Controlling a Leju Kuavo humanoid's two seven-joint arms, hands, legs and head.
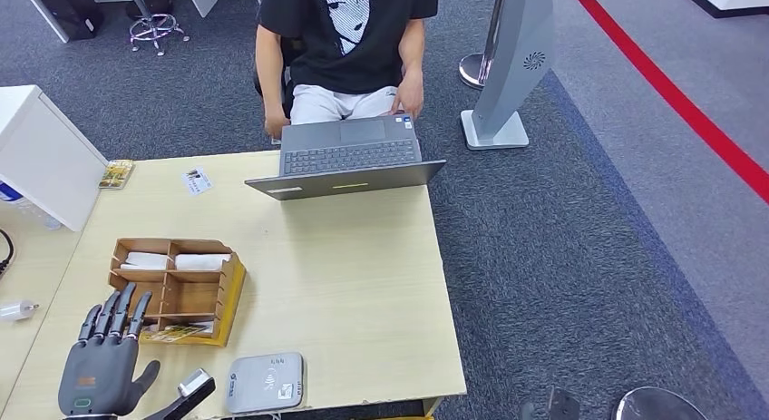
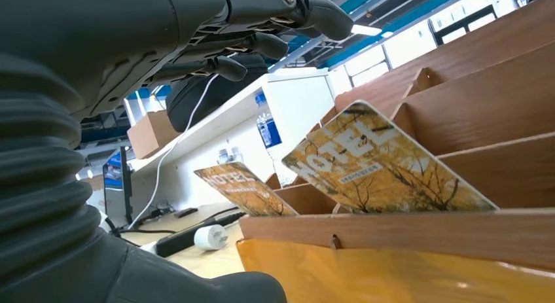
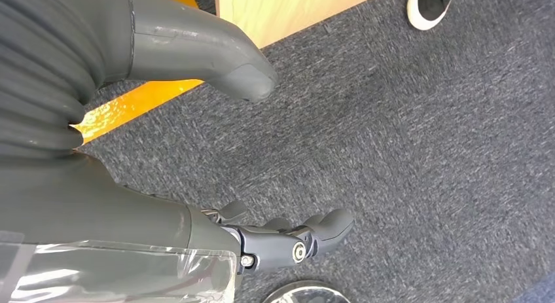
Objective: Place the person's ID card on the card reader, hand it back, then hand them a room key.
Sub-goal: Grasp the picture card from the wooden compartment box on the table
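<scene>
My left hand point(image 1: 104, 361) hovers at the table's near left corner, fingers spread and holding nothing, just short of the wooden organizer point(image 1: 204, 288). Yellow hotel key cards point(image 1: 177, 331) lean in the organizer's front slot. In the left wrist view the key cards point(image 2: 379, 165) stand close ahead, below the fingers point(image 2: 262, 48). The small white ID card point(image 1: 196, 180) lies at the far left of the table, near the seated person point(image 1: 349, 39). A grey card reader point(image 1: 265, 382) sits at the front edge. My right hand point(image 3: 118, 205) hangs over the carpet, holding nothing.
An open grey laptop point(image 1: 349, 157) stands at the table's far edge before the person. Another yellow card point(image 1: 117, 173) lies at the far left corner beside a white box point(image 1: 45, 157). A grey kiosk stand point(image 1: 508, 66) is on the carpet to the right.
</scene>
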